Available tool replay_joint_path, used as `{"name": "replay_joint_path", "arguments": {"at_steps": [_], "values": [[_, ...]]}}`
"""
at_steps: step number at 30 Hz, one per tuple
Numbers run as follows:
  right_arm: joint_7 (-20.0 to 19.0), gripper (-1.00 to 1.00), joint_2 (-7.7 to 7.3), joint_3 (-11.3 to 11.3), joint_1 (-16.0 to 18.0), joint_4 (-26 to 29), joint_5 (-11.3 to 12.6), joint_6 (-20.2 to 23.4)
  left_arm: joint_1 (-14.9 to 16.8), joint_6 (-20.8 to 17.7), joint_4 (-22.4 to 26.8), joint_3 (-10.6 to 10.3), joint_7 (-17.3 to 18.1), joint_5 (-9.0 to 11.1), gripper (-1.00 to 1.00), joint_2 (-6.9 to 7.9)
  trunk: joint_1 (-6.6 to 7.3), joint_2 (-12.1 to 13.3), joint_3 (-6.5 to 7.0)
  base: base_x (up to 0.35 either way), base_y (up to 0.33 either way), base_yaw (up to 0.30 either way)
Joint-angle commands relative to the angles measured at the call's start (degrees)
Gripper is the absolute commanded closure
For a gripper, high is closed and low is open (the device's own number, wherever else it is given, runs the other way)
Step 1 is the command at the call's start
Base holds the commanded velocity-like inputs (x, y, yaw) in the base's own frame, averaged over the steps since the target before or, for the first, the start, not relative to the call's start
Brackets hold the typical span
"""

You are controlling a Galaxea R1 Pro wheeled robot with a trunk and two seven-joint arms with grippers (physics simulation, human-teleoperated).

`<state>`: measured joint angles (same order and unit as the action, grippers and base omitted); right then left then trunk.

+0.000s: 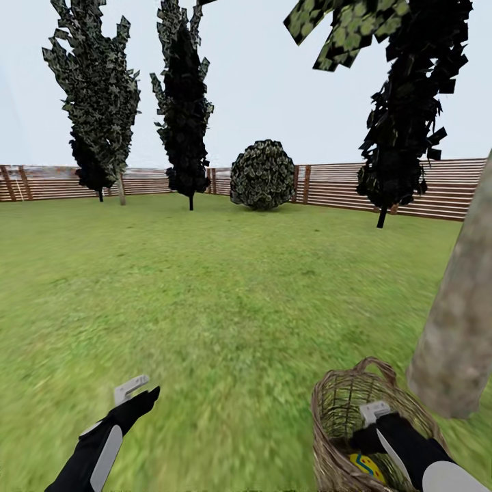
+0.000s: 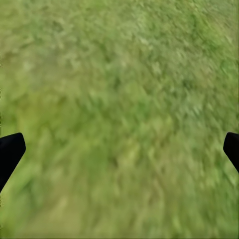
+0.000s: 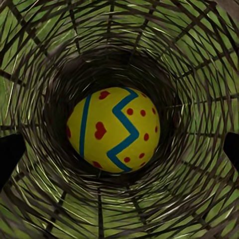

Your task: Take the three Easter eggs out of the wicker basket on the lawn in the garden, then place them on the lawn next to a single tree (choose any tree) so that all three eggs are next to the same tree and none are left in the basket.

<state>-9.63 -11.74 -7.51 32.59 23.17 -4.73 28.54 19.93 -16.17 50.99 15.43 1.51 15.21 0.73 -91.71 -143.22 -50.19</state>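
One egg left at the bottom of the basket, right gripper poised above it

One wide lawn [image 1: 225, 287] of mottled green grass filled most of the head view, ringed by a slatted wooden fence [image 1: 424, 188], with dark cypress-like trees [image 1: 183, 102] and a round clipped bush [image 1: 263, 175] at the far edge. Close on the robot's right rose a thick, bare grey-brown tree trunk [image 1: 461, 321], leaning across that side of the view.

Just beside the trunk's base stood the wicker basket [image 1: 338, 410], its small loop handle on the far rim. The right gripper [image 1: 372, 418] hung inside the basket's mouth, pointing down. In the right wrist view its two dark fingertips [image 3: 10, 157] stood wide apart at either edge, holding nothing. Centred between them, on the basket floor, lay a single Easter egg [image 3: 113, 129], yellow with red hearts and dots and a blue zigzag. No other egg could be seen in the basket.

The left gripper [image 1: 137, 396] hovered low over bare grass, its fingers [image 2: 10, 152] likewise spread and empty.

To do the pick well, the right gripper would probably need to go straight down, staying centred, so that neither finger snagged the tapering weave, and to close across the egg's middle. A rounded egg could slip from an off-centre grip.
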Motion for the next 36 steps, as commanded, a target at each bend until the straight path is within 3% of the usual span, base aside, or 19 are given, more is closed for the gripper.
{"name": "replay_joint_path", "arguments": {"at_steps": [1, 10, 17, 21, 24, 33, 36], "values": [[-0.36, -1.0, -0.04, -0.14, 0.02, 0.12, -0.52, 0.29, 0.03, -0.37, 0.08, 0.13, 0.16, 0.43, -1.0, -0.02, -0.01, -0.05, -0.29, 0.0, 0.0, 0.0], [-0.36, -1.0, -0.02, -0.14, 0.02, 0.12, -0.54, 0.29, 0.03, -0.36, 0.08, 0.1, 0.16, 0.43, -1.0, -0.18, -0.24, -0.17, -2.29, 0.0, 0.0, 0.0], [-0.32, -1.0, 0.01, -0.14, 0.02, 0.12, -0.52, 0.29, 0.03, -0.03, 0.08, 0.06, 0.16, 0.37, -1.0, -0.27, -0.24, -0.17, -2.29, 0.054, 0.0, 0.0], [-0.31, -1.0, 0.04, -0.14, 0.02, 0.12, -0.54, 0.29, 0.03, 4.21, -0.78, 0.04, 0.16, 0.35, -1.0, -0.67, -0.24, -0.17, -2.29, 0.292, 0.0, 0.0], [-0.31, -1.0, 0.05, -0.14, 0.02, 0.12, -0.54, 0.29, 0.03, 5.09, -1.72, -0.03, 0.16, 0.34, -1.0, -0.93, -0.24, -0.17, -2.29, 0.331, 0.0, 0.0], [-0.31, -1.0, 0.05, -0.14, 0.02, 0.12, -0.53, 0.29, 0.03, 5.52, -1.92, -0.05, 0.16, 0.34, -1.0, -0.99, -0.24, -0.17, -2.29, 0.152, 0.0, 0.0], [-0.31, -1.0, 0.05, -0.14, 0.02, 0.12, -0.54, 0.29, 0.03, 5.53, -1.94, -0.05, 0.16, 0.34, -1.0, -0.99, -0.32, -0.21, -2.95, 0.007, 0.0, 0.0]]}}
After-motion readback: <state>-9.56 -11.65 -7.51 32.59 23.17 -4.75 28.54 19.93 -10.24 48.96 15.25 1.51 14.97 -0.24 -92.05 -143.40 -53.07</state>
